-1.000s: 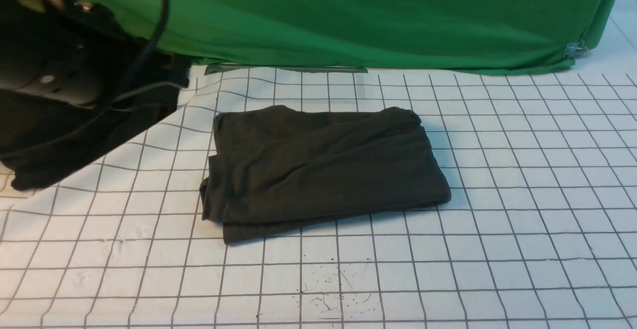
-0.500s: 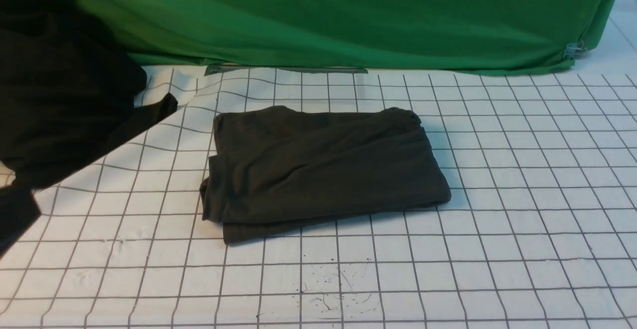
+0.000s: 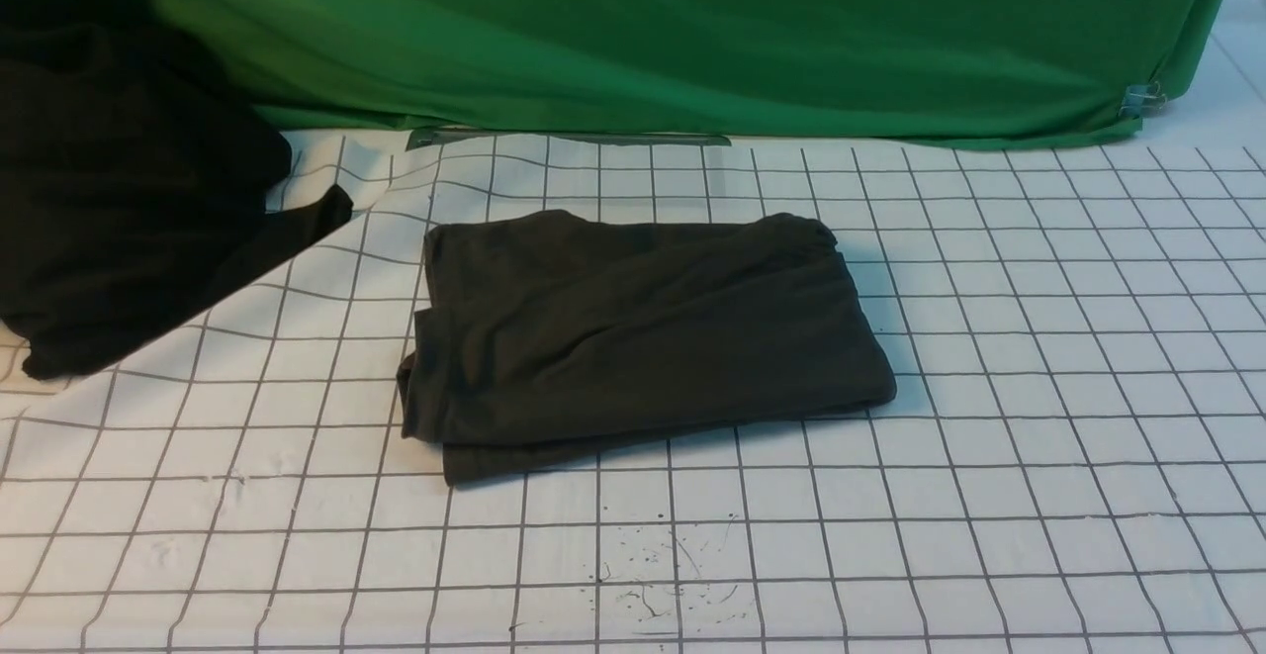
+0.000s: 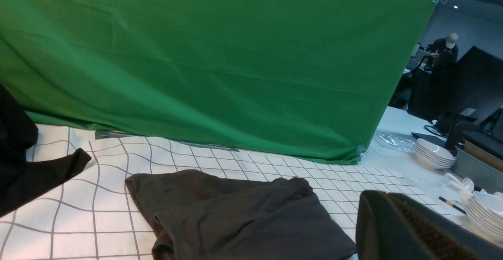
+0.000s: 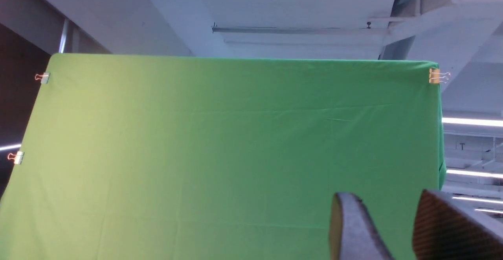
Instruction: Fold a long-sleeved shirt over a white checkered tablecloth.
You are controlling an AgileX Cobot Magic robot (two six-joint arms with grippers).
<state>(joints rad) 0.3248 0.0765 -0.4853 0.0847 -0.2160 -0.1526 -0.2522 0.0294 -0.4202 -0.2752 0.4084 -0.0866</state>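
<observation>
The long-sleeved shirt [image 3: 643, 327] lies folded into a dark charcoal rectangle in the middle of the white checkered tablecloth [image 3: 1039, 387]. No chest print or neck label shows. Neither gripper appears in the front view. In the left wrist view the shirt [image 4: 235, 216] lies beside my left gripper [image 4: 387, 197], whose fingers are pressed together, shut on nothing and apart from the cloth [image 4: 98, 220]. The right wrist view looks up at the green sheet. My right gripper [image 5: 397, 228] stands open there, with green showing through the gap between its fingers [image 5: 353, 228].
A blacker heap of garment [image 3: 119, 189] lies at the far left of the cloth. The green sheet [image 3: 692, 31] hangs along the back, clipped at its right corner [image 3: 1142, 97]. Stacks of white bowls [image 4: 434, 153] stand past the cloth's right side. Ink specks [image 3: 663, 575] mark the near cloth.
The left arm, which filled the upper left of the front view a second ago, has drawn out of that view. The folded shirt has not moved.
</observation>
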